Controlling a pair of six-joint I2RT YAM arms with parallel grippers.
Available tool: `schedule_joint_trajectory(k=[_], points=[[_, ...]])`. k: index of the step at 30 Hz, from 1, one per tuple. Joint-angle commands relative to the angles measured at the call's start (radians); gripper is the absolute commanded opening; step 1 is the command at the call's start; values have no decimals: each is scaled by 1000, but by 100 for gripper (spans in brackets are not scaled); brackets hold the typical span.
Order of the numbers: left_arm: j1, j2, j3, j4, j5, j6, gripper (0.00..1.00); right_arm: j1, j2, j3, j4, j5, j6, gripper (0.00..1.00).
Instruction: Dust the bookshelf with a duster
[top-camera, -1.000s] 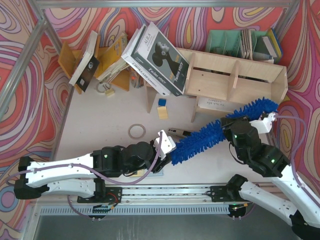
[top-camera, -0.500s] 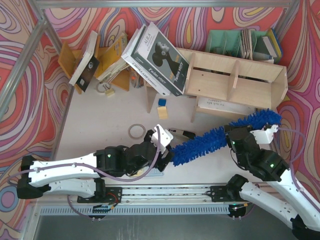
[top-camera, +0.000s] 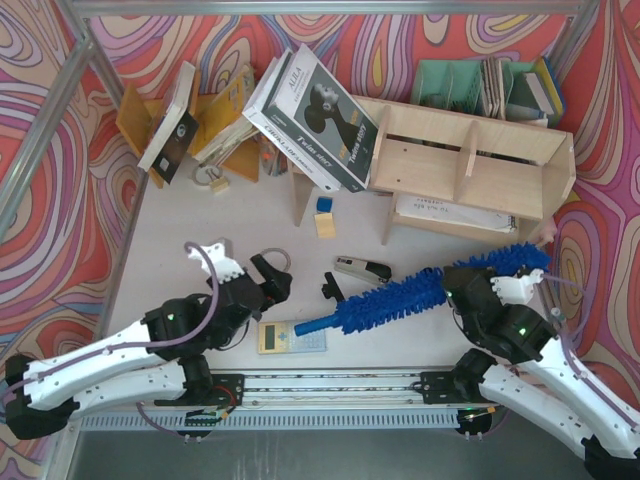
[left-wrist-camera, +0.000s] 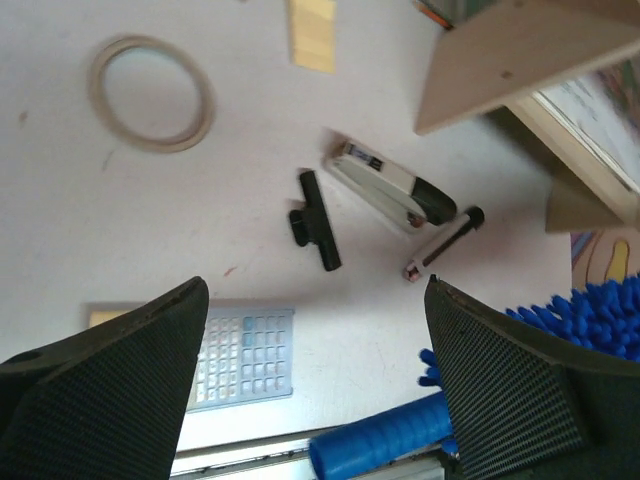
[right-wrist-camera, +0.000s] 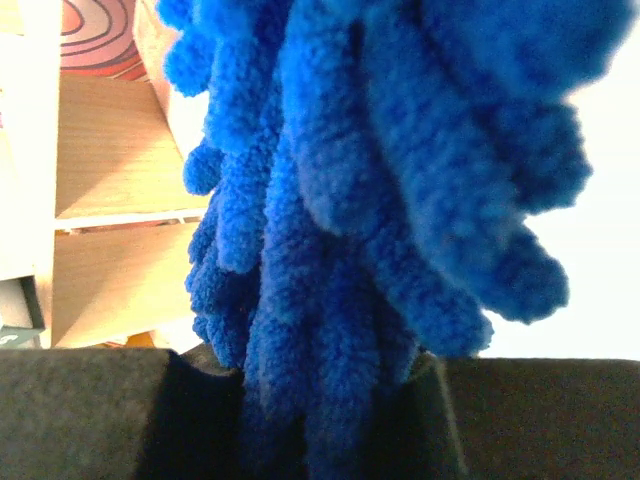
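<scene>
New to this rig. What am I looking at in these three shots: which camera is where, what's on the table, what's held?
Two robot arms with two-finger grippers are bolted at the near edge of a table. The wide shot comes from a fixed camera above and behind them. The other two come from a camera on each wrist, looking out past that arm's own fingers.

On the table stand a plywood bookshelf, a calculator, a stapler, a tape ring and a pen.

The right gripper is shut on the fluffy part of a blue duster. The duster's far end is near the bookshelf, and its handle points left, free. The left gripper is open and holds nothing.
</scene>
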Motion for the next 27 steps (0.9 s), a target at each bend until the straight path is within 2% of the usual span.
schedule_joint_trajectory(k=[1, 6, 10, 15, 20, 27], points=[[21, -104, -101, -126, -91, -284, 81, 1, -13, -38, -21, 11, 135, 9], [25, -171, -172, -54, -61, -308, 81, 1, -14, -85, -38, -1, 217, 8], [25, -133, -211, 16, -22, -407, 82, 1, -9, -121, -31, -10, 270, 9], [25, -58, -239, 159, 19, -432, 82, 1, 7, -178, 3, -11, 327, 11], [26, -27, -221, 136, 9, -444, 82, 2, 43, -216, 43, -21, 368, 11], [25, -97, -281, 124, -31, -479, 82, -2, 92, -284, 136, -66, 390, 11]])
